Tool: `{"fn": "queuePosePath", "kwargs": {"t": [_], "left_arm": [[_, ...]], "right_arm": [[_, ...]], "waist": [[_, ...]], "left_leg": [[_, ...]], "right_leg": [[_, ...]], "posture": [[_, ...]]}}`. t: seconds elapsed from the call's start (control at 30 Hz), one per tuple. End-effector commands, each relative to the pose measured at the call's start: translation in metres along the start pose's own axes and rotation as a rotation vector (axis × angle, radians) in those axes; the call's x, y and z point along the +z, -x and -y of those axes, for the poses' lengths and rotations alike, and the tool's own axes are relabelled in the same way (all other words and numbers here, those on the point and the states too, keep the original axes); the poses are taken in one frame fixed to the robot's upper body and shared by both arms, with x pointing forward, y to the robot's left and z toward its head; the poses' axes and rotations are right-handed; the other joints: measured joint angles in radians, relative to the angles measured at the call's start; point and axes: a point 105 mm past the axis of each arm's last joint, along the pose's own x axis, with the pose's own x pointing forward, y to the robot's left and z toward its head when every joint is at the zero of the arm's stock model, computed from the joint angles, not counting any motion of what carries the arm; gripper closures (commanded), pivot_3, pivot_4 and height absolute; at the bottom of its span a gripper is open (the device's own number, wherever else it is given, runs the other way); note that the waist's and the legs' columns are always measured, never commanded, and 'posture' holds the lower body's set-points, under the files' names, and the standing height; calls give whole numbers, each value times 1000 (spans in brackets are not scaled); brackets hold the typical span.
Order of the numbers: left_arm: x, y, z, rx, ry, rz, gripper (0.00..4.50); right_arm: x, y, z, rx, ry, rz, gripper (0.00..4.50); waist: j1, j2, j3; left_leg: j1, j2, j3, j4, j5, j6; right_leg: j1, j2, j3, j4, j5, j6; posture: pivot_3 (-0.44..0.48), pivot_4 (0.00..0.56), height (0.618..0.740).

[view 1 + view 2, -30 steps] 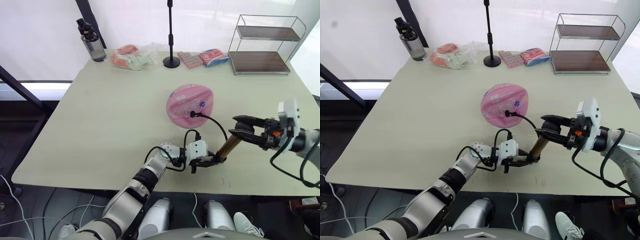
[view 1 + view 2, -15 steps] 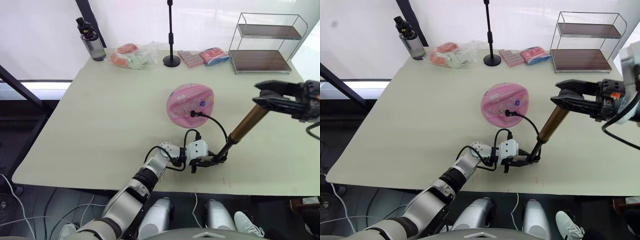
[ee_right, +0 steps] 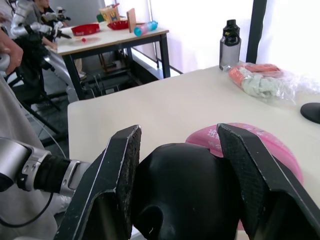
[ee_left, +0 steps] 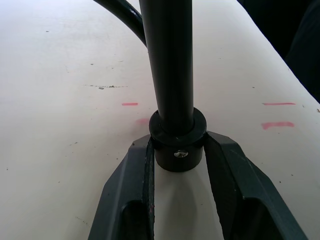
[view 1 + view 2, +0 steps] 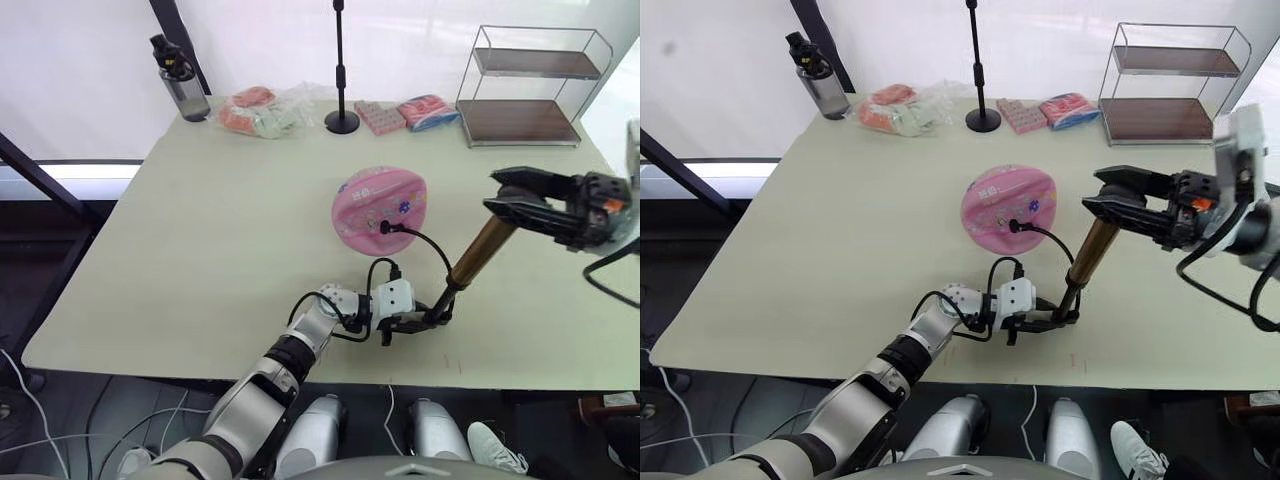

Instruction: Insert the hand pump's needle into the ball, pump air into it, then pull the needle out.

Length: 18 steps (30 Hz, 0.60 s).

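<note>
The pink ball (image 5: 380, 208) lies mid-table. The needle's black fitting (image 5: 386, 228) sits against the ball's near side, its pin hidden; the thin black hose (image 5: 432, 248) arcs from it towards the hand pump. The hand pump's gold cylinder (image 5: 482, 250) leans up to the right on a black rod (image 4: 167, 60). My left gripper (image 5: 432, 320) rests at the table's front, shut on the black collar (image 4: 177, 142) at the rod's foot. My right gripper (image 5: 497, 192) is shut on the pump's black top end (image 3: 185, 195).
Along the table's back stand a dark water bottle (image 5: 180, 80), a plastic bag of soft items (image 5: 265, 110), a black stand on a round base (image 5: 341, 70), two small packs (image 5: 410, 115) and a two-level wire shelf (image 5: 520, 85). People sit at a far table (image 3: 100, 37).
My right gripper rose up and to the right with the pump's top, drawing the cylinder out along the rod, then came partway back down. The left gripper and ball stayed put.
</note>
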Motion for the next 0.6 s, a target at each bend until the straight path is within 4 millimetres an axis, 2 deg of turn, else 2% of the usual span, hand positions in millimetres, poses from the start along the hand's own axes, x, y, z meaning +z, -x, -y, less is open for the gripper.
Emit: {"fn": "queuePosePath", "kwargs": {"t": [0.03,0.23,0.37,0.5,0.6], "left_arm": [[-42,5,23,-65,88,-151,3422],[-43,6,22,-57,89,-154,3422],[-43,6,21,-56,88,-153,3422],[-42,5,20,-53,86,-152,3422],[-42,5,20,-51,86,-153,3422]], "right_arm": [[-35,-7,-2,-17,-58,-60,2480],[-82,-15,-8,-32,-94,-87,2480],[-109,-19,-11,-55,-98,-98,2480],[-130,-19,-8,-103,-48,-120,2480],[-133,-18,-7,-118,-3,-124,2480]], "waist": [[0,-2,-2],[-2,-5,-8],[-3,-5,-8],[-3,-5,-9],[-3,-4,-10]], "left_leg": [[0,0,0,0,0,0],[2,1,0,0,0,0],[12,1,0,-2,0,0],[14,1,-1,-2,0,0],[14,2,-1,-2,0,0]], "right_leg": [[0,0,0,0,0,0],[1,1,0,0,0,0],[10,2,0,0,0,0],[13,3,0,0,-1,0],[13,4,0,0,-1,0]], "posture": [[0,150,736],[0,150,736],[0,150,736],[0,150,736],[0,150,736]]}}
